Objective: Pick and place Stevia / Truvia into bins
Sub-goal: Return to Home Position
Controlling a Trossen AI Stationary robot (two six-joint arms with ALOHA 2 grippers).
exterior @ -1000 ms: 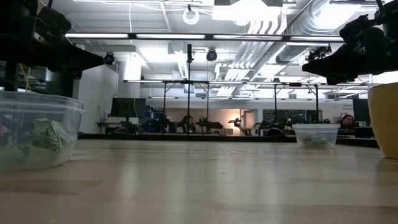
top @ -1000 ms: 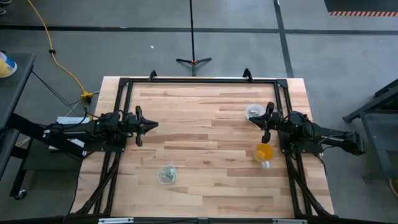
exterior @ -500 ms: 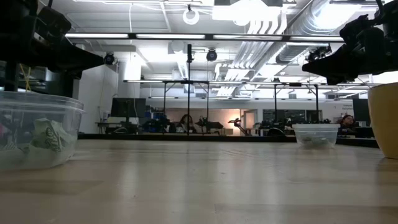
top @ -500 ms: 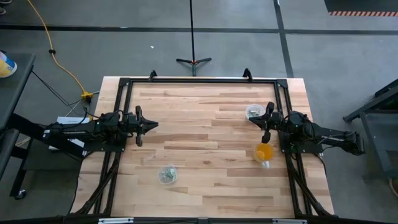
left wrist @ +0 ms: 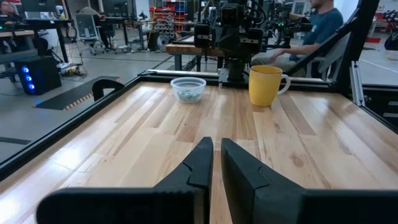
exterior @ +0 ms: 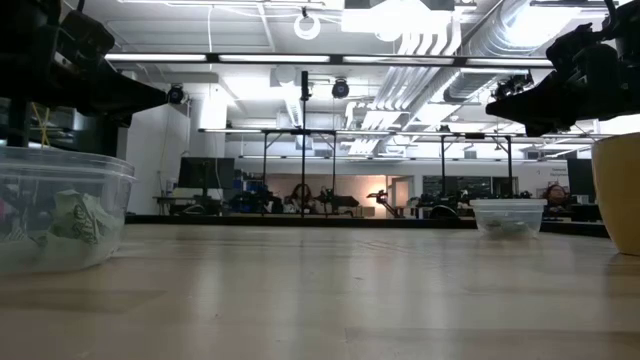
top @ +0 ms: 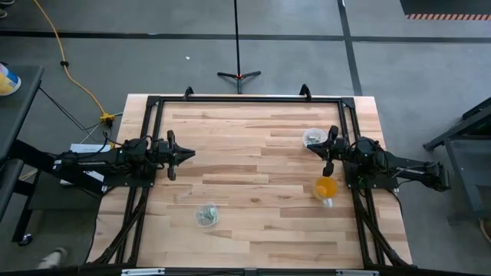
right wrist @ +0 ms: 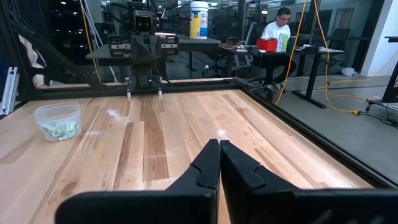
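Observation:
Two clear plastic bins stand upright on their bases on the wooden table, both with green-and-white Stevia packets inside. One bin [top: 206,215] [exterior: 60,215] [right wrist: 58,121] is toward the near left. The other bin [top: 313,137] [exterior: 508,217] [left wrist: 188,89] is at the right, just beside my right gripper [top: 310,149] [right wrist: 219,152], which is shut and held above the table. My left gripper [top: 192,153] [left wrist: 216,152] hovers at the table's left side, partly open, pointing right. I see no loose packets on the table.
A yellow cup [top: 325,188] [left wrist: 265,85] [exterior: 620,195] stands near the right arm, on the near side of its gripper. A black frame [top: 245,98] runs around the table's edges. Bare wood lies between the two arms. A person sits beyond the table [left wrist: 317,31].

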